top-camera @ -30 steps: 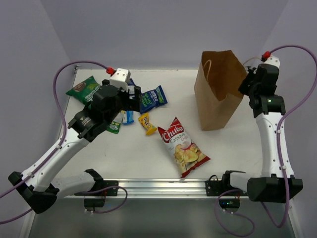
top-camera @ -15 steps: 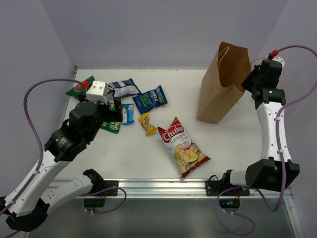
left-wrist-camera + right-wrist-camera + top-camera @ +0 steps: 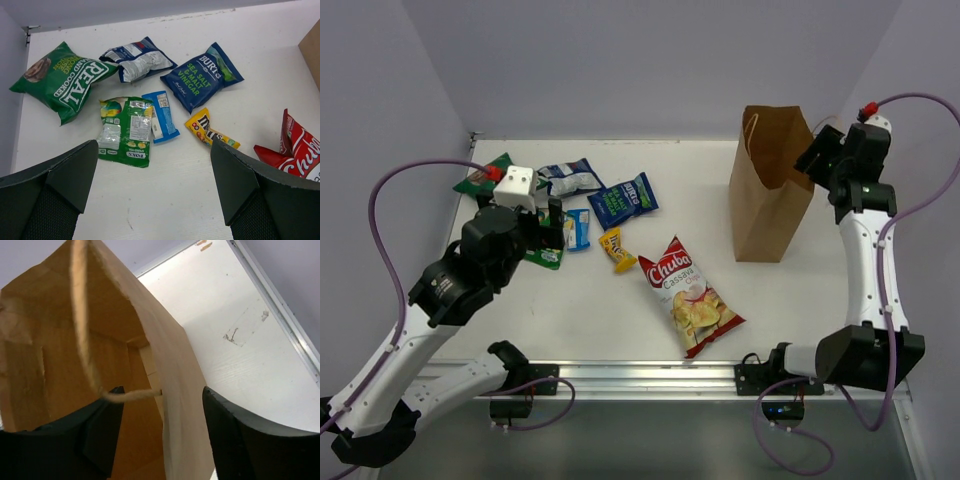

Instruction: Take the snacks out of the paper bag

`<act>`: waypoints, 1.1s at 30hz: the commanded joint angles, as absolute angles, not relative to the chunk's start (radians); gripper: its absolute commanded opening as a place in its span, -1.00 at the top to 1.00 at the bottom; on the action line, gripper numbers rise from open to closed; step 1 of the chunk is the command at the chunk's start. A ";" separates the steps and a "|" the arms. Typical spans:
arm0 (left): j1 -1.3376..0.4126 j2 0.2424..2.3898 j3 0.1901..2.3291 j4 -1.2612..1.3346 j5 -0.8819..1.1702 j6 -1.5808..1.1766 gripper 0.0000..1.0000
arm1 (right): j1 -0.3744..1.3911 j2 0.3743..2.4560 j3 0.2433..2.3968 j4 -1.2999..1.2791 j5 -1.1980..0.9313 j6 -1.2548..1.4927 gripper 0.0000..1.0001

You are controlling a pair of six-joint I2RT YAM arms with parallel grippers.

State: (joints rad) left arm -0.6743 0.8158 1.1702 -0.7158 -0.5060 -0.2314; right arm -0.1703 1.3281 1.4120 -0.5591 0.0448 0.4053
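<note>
the paper bag (image 3: 770, 200) stands upright near the far right corner of the bench (image 3: 580, 330), mouth up. the right gripper (image 3: 161, 392) sits astride its rim: one finger hangs inside the bag, the other outside, and the brown wall and the root of a twisted handle (image 3: 82, 325) pass between them. the jaws are spread wider than the paper, and still opening: the gripper is letting go of the bag, which stands by itself. what shows of the inside is bare brown paper; the bottom is hidden, so i cannot tell whether anything is left in there.

the snacks lie flat on the left half of the bench, well apart from the bag. the green bag (image 3: 60, 82) is by the far left corner, with a blue-and-white packet (image 3: 137, 62) and the dark blue sea salt packet (image 3: 202, 75) beside it along the far edge. nearer in lie the green-white packet (image 3: 125, 131), touching a small blue one (image 3: 161, 116), and the little yellow packet (image 3: 210, 129). the red chuba bag (image 3: 690, 295) lies towards the middle, closer to the near edge.

the left gripper (image 3: 154, 145) hovers over that cluster with its fingers wide apart and nothing between them. judging by the spread, the emptying looks nearly or fully done.
</note>
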 commanded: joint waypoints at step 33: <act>-0.667 0.746 1.582 -0.822 -0.647 -0.155 -1.00 | -0.009 0.488 1.444 -0.542 0.063 0.155 -0.98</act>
